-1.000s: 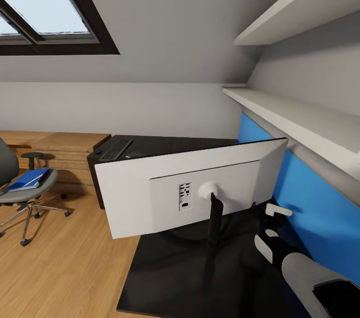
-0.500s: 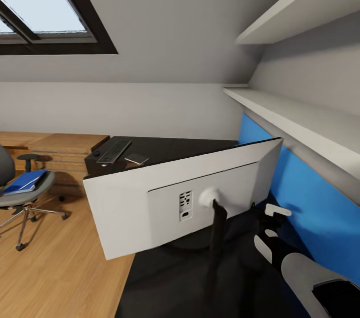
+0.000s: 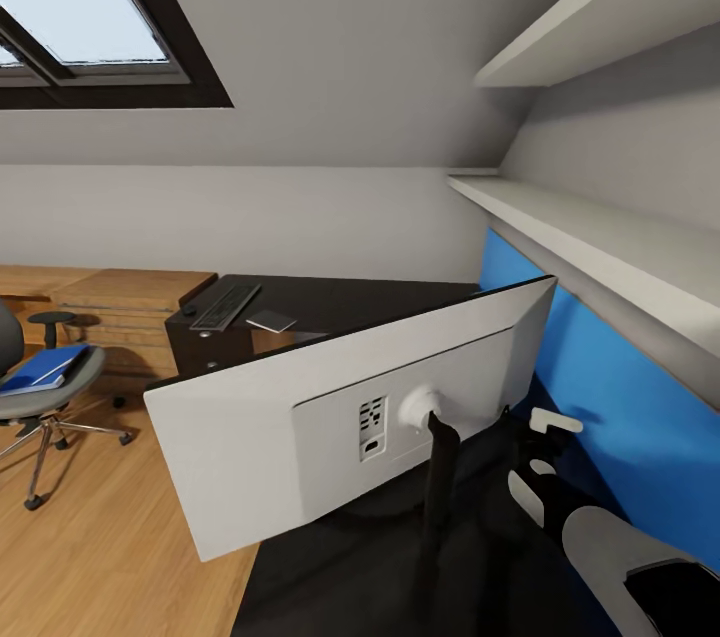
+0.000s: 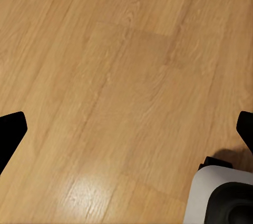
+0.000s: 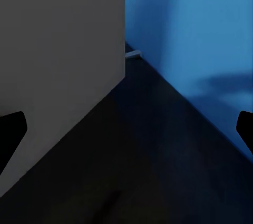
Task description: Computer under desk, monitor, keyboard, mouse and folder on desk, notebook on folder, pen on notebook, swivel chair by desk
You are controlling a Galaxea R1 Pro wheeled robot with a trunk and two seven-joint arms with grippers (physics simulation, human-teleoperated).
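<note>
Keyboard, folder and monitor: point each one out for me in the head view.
keyboard (image 3: 226,305), head view, middle of its key field, at the desk's far end.
folder (image 3: 40,368), head view, its blue cover, lying on the chair seat.
monitor (image 3: 270,437), head view, its pale back panel.

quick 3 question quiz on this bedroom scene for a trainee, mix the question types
1. True or false: the folder lies on the chair.
2. Which side of the monitor faces the head camera? A) dark screen B) pale back
3. Fill in: the keyboard lies on the ____, near the notebook.

Key: 1 true; 2 B; 3 desk. Both pincers, left and right, are open and hold nothing.
</note>
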